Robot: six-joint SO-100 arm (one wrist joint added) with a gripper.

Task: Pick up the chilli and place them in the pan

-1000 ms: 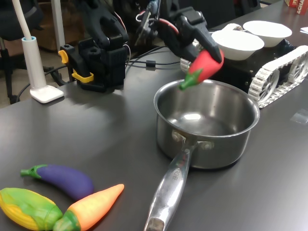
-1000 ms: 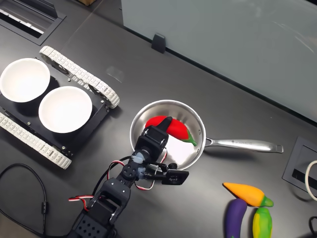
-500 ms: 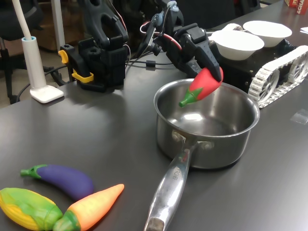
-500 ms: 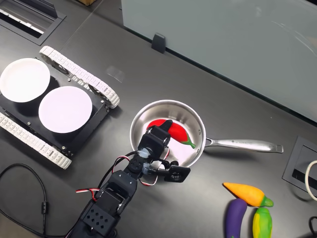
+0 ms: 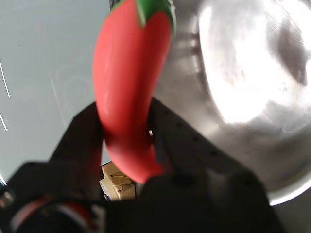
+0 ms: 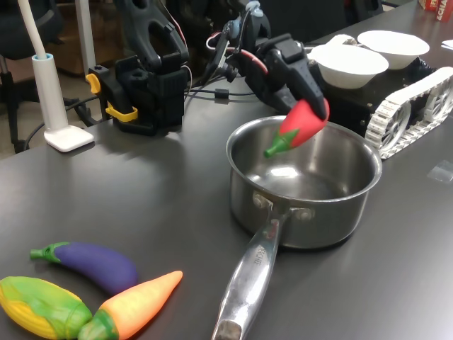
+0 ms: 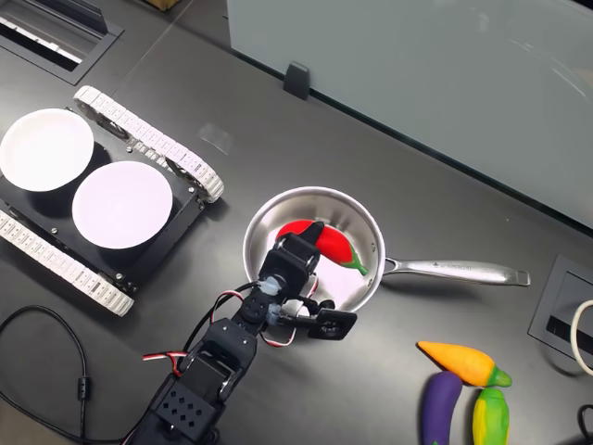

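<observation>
Gripper (image 6: 306,106) clamped on the chilli (image 6: 299,125), stem end tilted down over the pan (image 6: 304,185). The wrist view shows both black fingers (image 5: 85,141) pinching the red body, which the first exterior view hides. In the second exterior view the chilli (image 7: 324,243) seems clear of the pan floor, though depth is hard to judge.

Chilli (image 6: 303,122): red, green stem cap; pan (image 6: 333,212): shiny steel; eggplant (image 6: 95,263): purple; carrot (image 6: 138,306): orange; bowls (image 6: 350,65): white; gripper (image 5: 127,131): black.

In the wrist view the chilli (image 5: 127,92) sits between the tool's (image 5: 127,145) fingertips.
</observation>
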